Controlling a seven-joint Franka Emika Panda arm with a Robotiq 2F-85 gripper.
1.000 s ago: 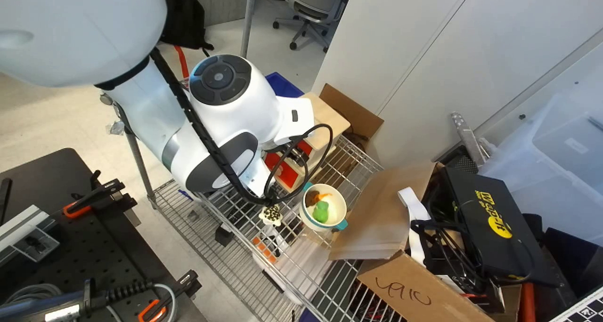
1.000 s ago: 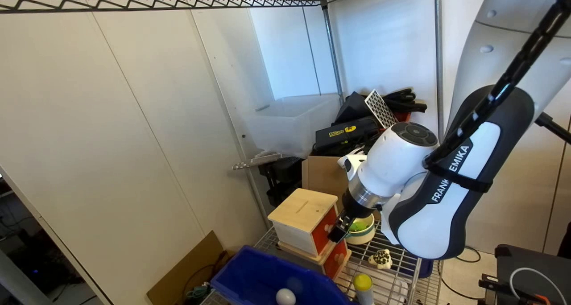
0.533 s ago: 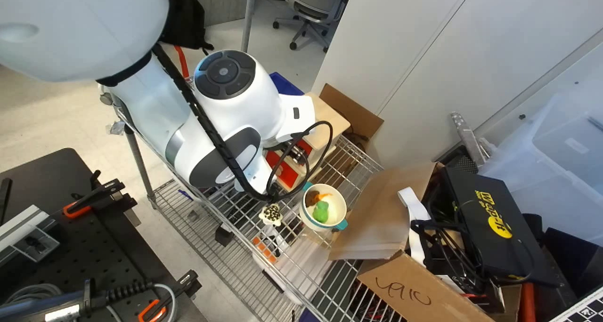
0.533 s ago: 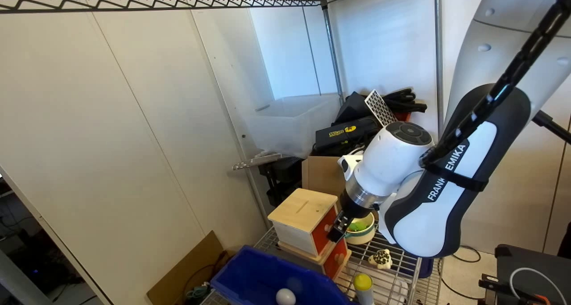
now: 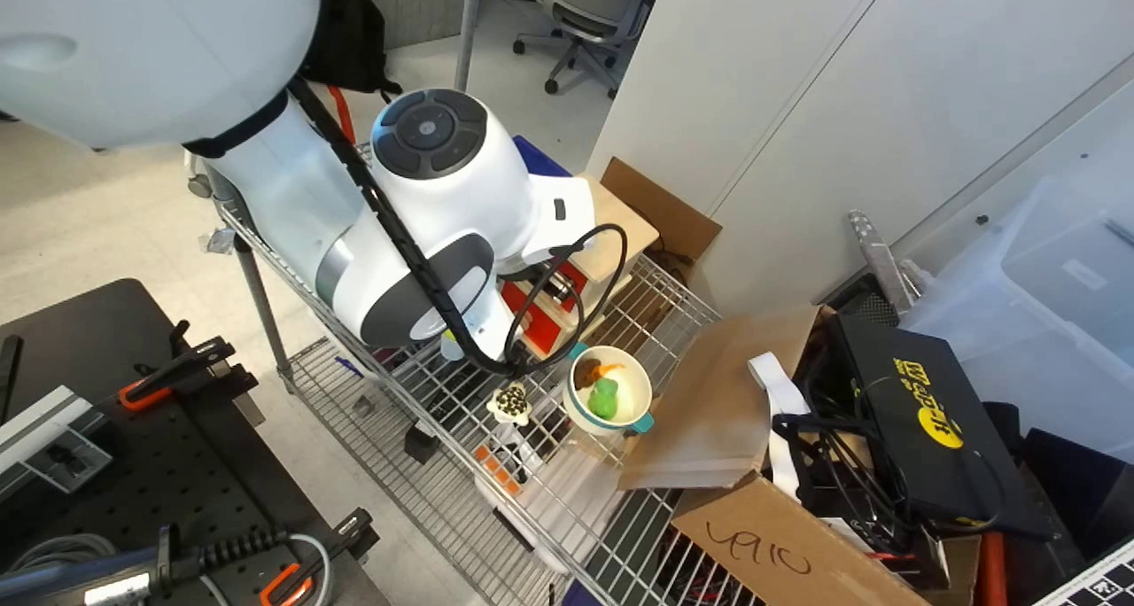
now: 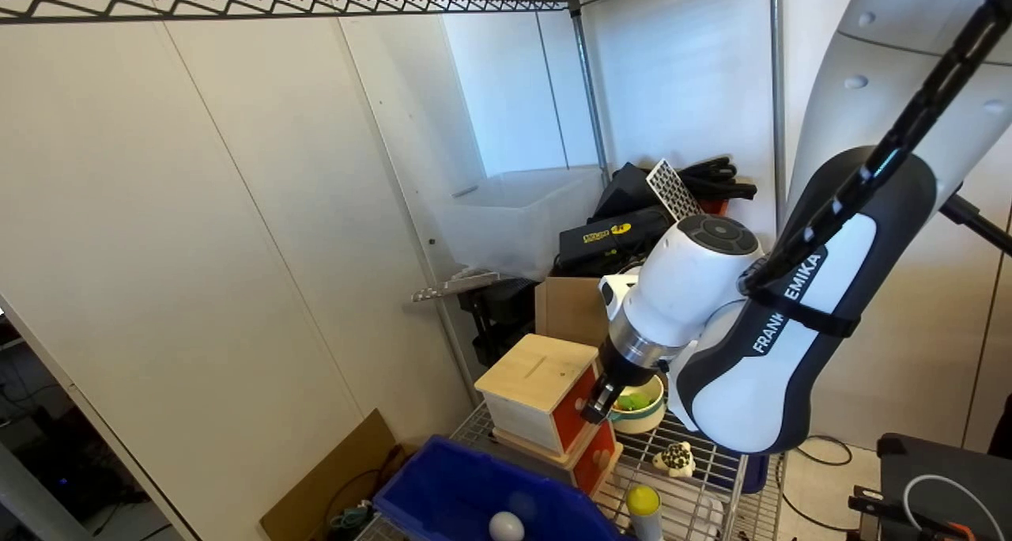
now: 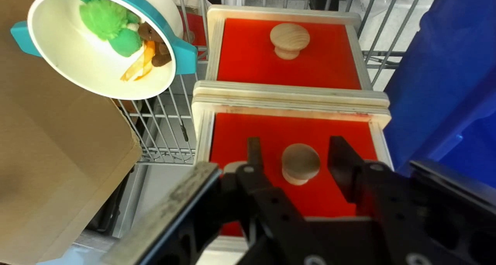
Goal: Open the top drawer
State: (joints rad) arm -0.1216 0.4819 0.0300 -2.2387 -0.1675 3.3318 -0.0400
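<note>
Wire shelf (image 5: pixel 660 306), small wooden cabinet (image 6: pixel 518 416) on it. Top drawer (image 7: pixel 302 131), the upper red front, looks closed. Jaws spread astride its knob (image 7: pixel 300 160), a gap at each side. Best: centre, clamp behind the knob's round end, draw straight out gently; otherwise cabinet could drag along.

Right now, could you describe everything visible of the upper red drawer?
The top drawer has a red front with pale, woody edges and a round wooden-looking knob near its middle. It looks shut and upright, above the lower drawer in a light wood cabinet. In the wrist view, the hand has fingers on either side of the knob, red showing in both gaps; I see no contact. A pale shape beside the knob is partly covered, and the inside is hidden.
</note>
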